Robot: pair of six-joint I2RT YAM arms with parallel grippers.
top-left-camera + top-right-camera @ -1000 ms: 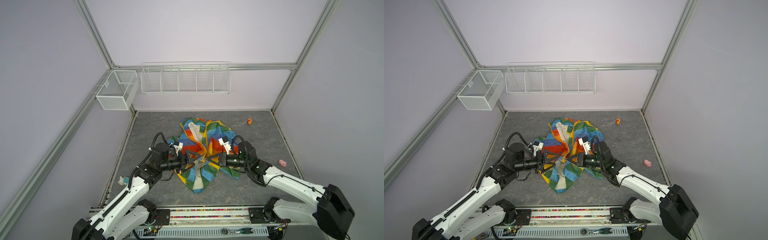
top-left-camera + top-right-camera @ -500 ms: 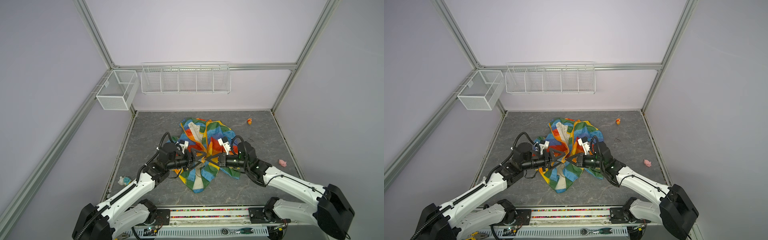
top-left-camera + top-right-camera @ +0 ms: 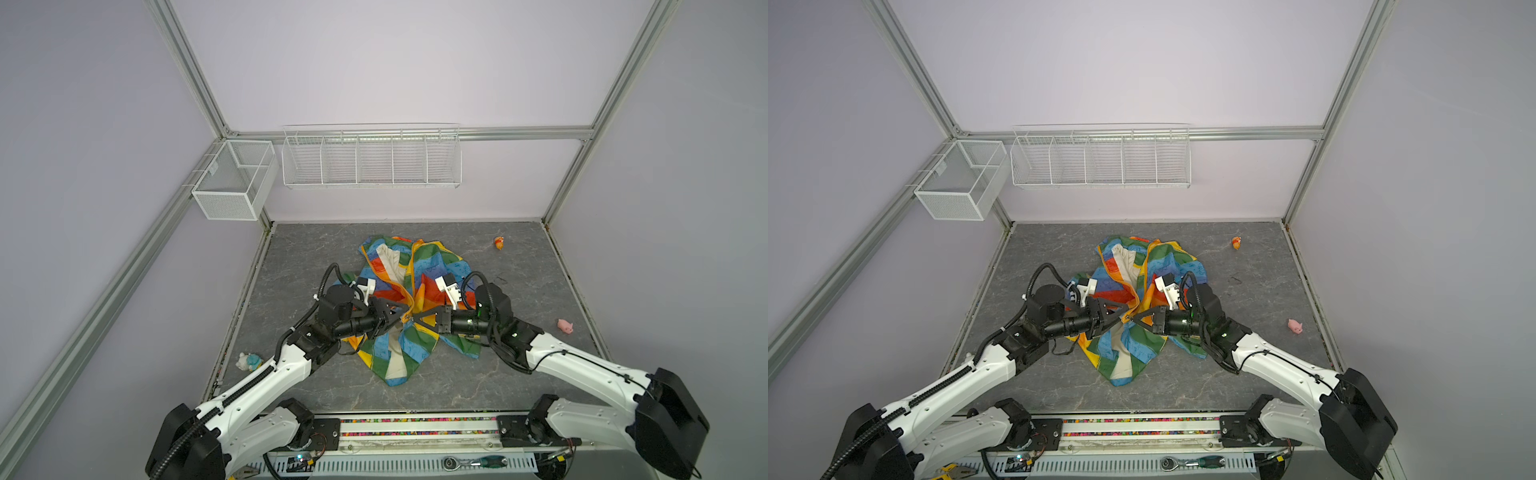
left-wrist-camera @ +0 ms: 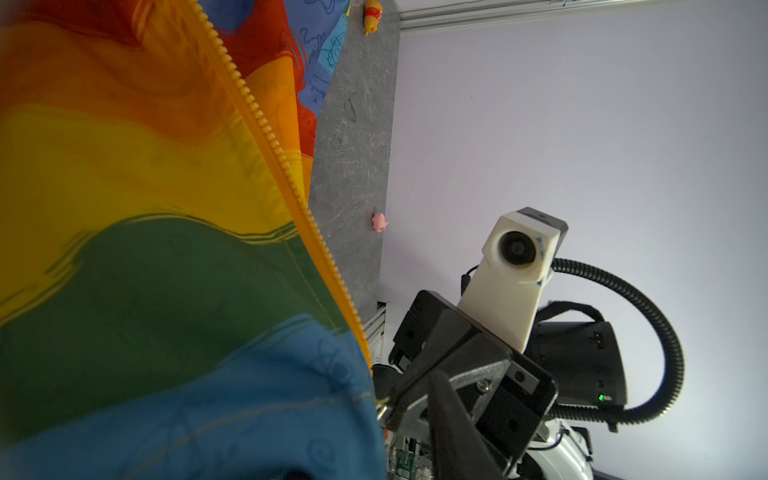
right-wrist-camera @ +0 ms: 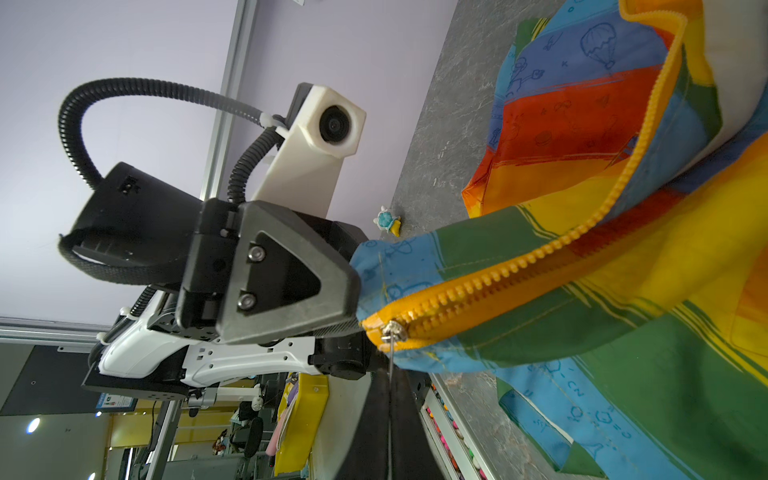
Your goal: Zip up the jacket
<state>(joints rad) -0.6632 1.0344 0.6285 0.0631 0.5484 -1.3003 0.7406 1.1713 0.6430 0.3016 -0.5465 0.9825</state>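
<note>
Reaching in from 9 o'clock, the left gripper (image 3: 398, 318) has its jaws pinched almost together on the blue hem (image 5: 382, 257) of the jacket (image 3: 415, 349), right beside the bottom end of the zipper (image 5: 498, 274). The jacket lies crumpled in the middle of the bench (image 3: 316, 257), collar toward 12 o'clock, raised a little where the two grippers meet. From 3 o'clock the right gripper (image 3: 417, 320) is fully closed. The metal pull tab (image 5: 390, 345) runs down between its fingers from the slider (image 5: 394, 330), which sits at the hem end of the teeth.

With the slider there, nearly all of the closing looks left to do. The left gripper should act as the anchor, drawing the hem toward 6 o'clock so the teeth lie straight and taut. The right gripper should pull the slider toward 12 o'clock along the line of the teeth, not sideways, and slowly where the cloth bunches. The thin fabric may catch in the slider, and the small tab may slip free.
</note>
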